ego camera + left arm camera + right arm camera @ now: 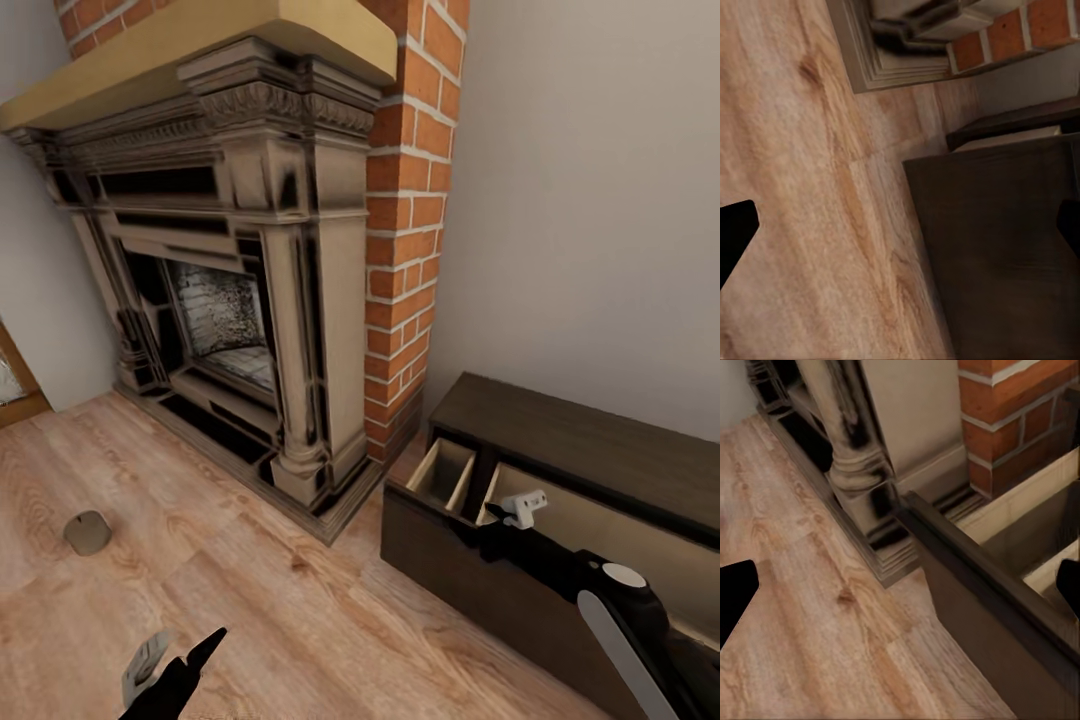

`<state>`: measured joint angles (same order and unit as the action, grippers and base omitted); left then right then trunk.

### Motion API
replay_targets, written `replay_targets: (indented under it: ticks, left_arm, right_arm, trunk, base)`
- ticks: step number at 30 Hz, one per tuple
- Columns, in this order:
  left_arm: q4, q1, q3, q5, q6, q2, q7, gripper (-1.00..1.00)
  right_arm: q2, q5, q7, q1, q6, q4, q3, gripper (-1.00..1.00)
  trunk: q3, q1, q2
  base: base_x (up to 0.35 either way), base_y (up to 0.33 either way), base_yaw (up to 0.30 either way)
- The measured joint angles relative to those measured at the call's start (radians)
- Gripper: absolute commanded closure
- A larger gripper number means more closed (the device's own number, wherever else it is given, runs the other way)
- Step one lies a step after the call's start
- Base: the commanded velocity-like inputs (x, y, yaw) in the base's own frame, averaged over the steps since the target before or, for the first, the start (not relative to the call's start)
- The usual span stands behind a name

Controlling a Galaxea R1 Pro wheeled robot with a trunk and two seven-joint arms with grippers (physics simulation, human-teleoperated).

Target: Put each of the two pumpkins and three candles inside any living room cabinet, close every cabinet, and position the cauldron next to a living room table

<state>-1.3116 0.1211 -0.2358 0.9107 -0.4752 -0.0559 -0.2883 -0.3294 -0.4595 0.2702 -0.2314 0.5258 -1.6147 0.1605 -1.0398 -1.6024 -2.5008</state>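
One tan candle (88,532) stands on the wood floor at the left, in front of the fireplace. The dark brown cabinet (580,440) runs along the right wall, and its drawer (440,475) is pulled out, showing pale, empty compartments. My right gripper (520,508) hovers over the open drawer; in the right wrist view its fingers (735,600) are spread wide with nothing between them. My left gripper (175,655) hangs low over the floor, a good way to the right of the candle. It is open too, and its fingers (735,232) frame the floor and the drawer front (1005,255).
A large carved fireplace (240,300) with a stepped base juts into the floor beside a red brick chimney (410,250). The drawer's corner sits close to the fireplace base (892,555). Bare wood floor (280,610) stretches to the left and front.
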Motion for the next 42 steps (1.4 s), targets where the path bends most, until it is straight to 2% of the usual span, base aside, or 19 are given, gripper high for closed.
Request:
replay_targets:
  ticks: [13, 34, 42]
  left_arm:
    - [0.001, 0.0, 0.006, -0.013, 0.004, 0.0, 0.007, -1.0]
    - [0.001, 0.0, 0.002, -0.013, 0.006, 0.0, 0.008, -1.0]
    - [0.012, 0.0, -0.001, -0.012, 0.006, 0.0, 0.008, -1.0]
  right_arm:
    - [0.0, 0.002, 0.0, 0.001, -0.001, 0.0, 0.019, -1.0]
    - [0.0, 0.002, 0.0, 0.002, -0.003, 0.0, 0.022, -1.0]
    - [0.0, 0.002, 0.0, 0.003, -0.003, 0.0, 0.022, -1.0]
  trunk:
    - [0.0, 0.0, 0.0]
    - [0.0, 0.0, 0.0]
    - [0.0, 0.0, 0.0]
  base:
    - [0.0, 0.0, 0.3]
    - [0.002, -0.001, 0.3]
    - [0.129, -0.065, 0.3]
